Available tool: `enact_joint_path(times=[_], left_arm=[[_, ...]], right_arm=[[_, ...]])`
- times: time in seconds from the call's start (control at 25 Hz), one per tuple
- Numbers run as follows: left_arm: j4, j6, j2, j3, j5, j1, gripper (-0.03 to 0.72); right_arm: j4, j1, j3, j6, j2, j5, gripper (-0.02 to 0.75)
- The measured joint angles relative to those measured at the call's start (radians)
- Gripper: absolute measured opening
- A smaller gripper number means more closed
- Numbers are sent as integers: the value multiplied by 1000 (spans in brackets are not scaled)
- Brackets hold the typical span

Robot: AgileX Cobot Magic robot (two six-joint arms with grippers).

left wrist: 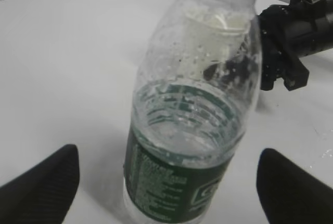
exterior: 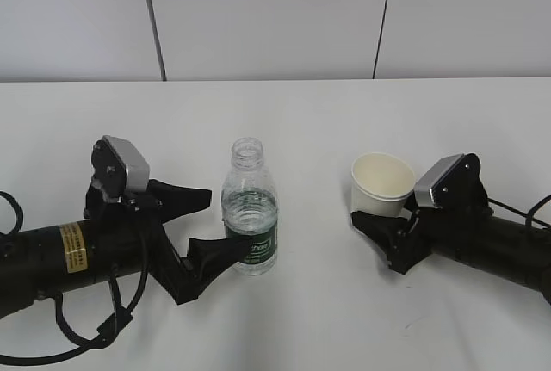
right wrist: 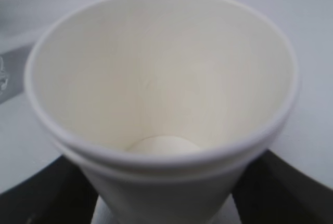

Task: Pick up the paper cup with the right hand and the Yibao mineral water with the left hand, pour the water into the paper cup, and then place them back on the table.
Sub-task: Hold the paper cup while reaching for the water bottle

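Note:
The Yibao mineral water [exterior: 250, 216] stands upright and capless on the table [exterior: 327, 121], about half full, with a dark green label. My left gripper [exterior: 225, 218] is open, one finger on each side of the bottle at label height, with gaps showing in the left wrist view [left wrist: 169, 185]. The bottle [left wrist: 187, 130] fills that view. The paper cup [exterior: 381, 183] sits slightly tilted between the fingers of my right gripper [exterior: 375, 213]. In the right wrist view the empty cup [right wrist: 161, 78] is pinched low between the black fingers of the gripper [right wrist: 165, 185].
A white wall with two dark vertical seams rises behind the table's far edge [exterior: 275, 79]. The right arm's gripper [left wrist: 283, 42] shows past the bottle in the left wrist view. Bare white tabletop lies between bottle and cup.

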Motion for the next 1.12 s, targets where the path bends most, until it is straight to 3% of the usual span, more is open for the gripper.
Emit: enact_joint_path(times=[0.28,0.68,1.12], left_arm=[[4,-41,22,-41,1,-6,629],[-31,-53,103,-112,1,-104,627],[-50,-56,121,-147,1,-108,594]], right_arm=[[-2,0,0,0,0,0,549],[-2,0,0,0,0,0,549],[-2,0,0,0,0,0,549]])
